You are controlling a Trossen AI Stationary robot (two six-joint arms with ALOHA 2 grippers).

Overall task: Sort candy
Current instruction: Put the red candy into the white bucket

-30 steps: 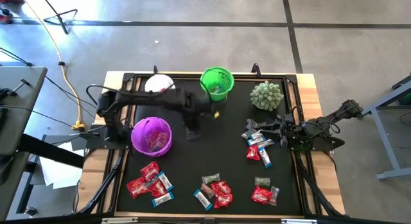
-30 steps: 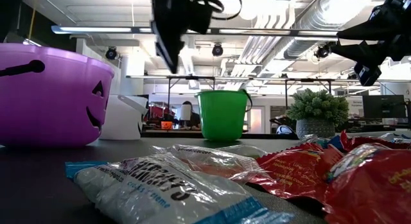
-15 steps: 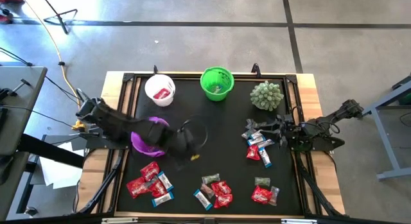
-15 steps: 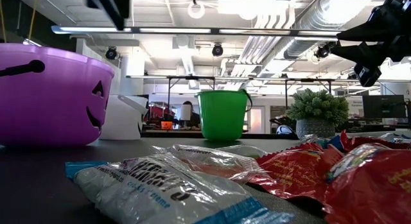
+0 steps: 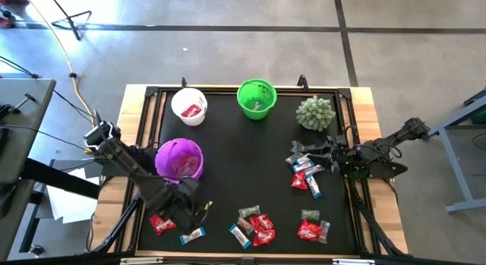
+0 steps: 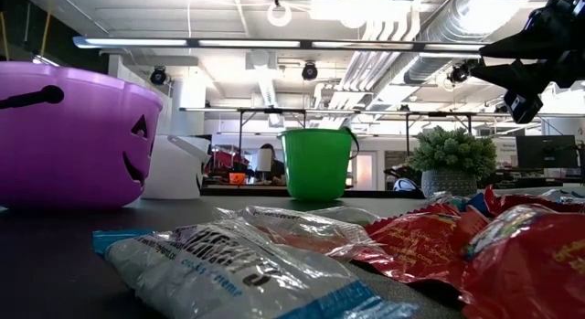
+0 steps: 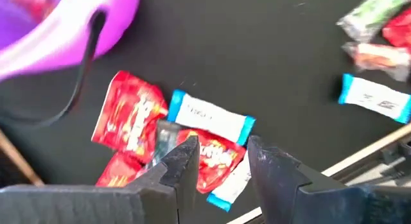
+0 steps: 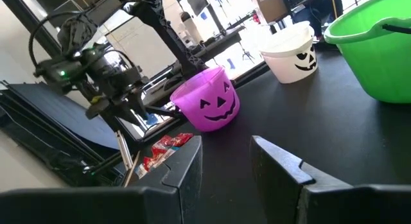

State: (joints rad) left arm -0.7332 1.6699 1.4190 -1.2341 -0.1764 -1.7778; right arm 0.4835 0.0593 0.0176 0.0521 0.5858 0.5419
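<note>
Candy (image 5: 252, 226) lies in heaps along the tabletop's near edge and toward its right edge. From above, my left gripper (image 5: 199, 210) now hangs low over the near-left heap, having swung down from the green bucket (image 5: 256, 99) at the far edge a second ago, past the purple bucket (image 5: 180, 159). I judge that one drop is done and the next pick is beginning. My right gripper (image 5: 298, 150) waits over the right-edge heap, unmoved.

Low view: wrappers fill the foreground, and the left arm that crossed above has gone from sight; only the right arm shows, dark at the upper right.

Left wrist view: my fingers (image 7: 186, 161) stand parted and empty just above a red wrapper (image 7: 214, 157) overlapping a blue-white one (image 7: 210, 116); what lies under them is blurred.

Right wrist view: my right fingers (image 8: 186, 161) are apart, holding nothing, facing the purple bucket (image 8: 289, 51); the candy beneath them is hidden.
</note>
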